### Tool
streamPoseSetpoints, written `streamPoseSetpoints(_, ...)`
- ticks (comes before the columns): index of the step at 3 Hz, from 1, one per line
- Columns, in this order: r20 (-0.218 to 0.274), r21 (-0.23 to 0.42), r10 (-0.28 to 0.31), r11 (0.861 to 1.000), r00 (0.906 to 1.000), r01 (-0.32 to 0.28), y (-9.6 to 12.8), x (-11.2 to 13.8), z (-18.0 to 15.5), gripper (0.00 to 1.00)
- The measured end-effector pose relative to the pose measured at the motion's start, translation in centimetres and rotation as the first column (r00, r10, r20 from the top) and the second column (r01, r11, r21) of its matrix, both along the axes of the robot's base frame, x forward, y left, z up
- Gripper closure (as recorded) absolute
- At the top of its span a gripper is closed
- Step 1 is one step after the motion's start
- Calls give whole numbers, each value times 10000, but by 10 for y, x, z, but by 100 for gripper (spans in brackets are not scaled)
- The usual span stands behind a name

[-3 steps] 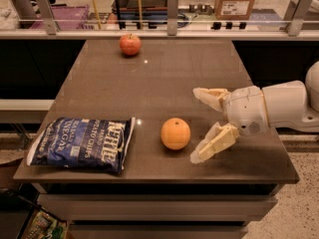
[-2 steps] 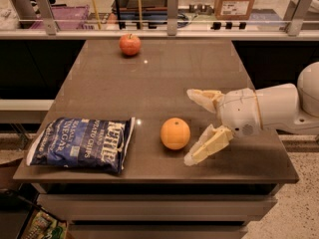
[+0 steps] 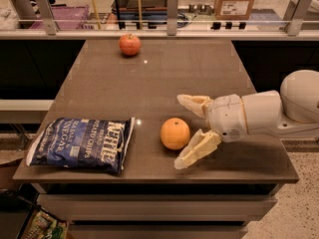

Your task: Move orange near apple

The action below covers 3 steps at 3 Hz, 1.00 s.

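The orange (image 3: 174,133) sits on the brown table (image 3: 149,83) near its front edge, right of centre. The apple (image 3: 129,45), redder and with a short stem, sits at the far edge of the table, left of centre. My gripper (image 3: 182,131) comes in from the right, low over the table. It is open, with one cream finger (image 3: 192,103) behind the orange and the other finger (image 3: 197,151) in front of it. The orange lies just at the fingertips, between them, not gripped.
A blue bag of potato chips (image 3: 79,143) lies at the front left of the table. A railing with posts (image 3: 172,6) runs behind the far edge. My white arm (image 3: 269,111) reaches over the right edge.
My gripper has moved left toward the orange, so its open fingers now flank it. The orange, apple and chip bag have not moved.
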<state>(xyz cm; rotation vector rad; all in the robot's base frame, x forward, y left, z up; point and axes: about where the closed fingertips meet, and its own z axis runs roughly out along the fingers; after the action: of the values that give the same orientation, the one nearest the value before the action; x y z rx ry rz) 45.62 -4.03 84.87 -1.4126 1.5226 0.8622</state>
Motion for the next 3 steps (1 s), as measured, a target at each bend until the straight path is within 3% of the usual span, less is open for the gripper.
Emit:
streamPoseSetpoints(1,-59,20,117,9999,9999,-117,6,-1,-8,4)
streamPoseSetpoints(2,-46,13,153,9999,9999,-153,8,-1,-7,22)
streamPoseSetpoints(3,-36,6,194,9998,9998,-194,10,-2,-6,46)
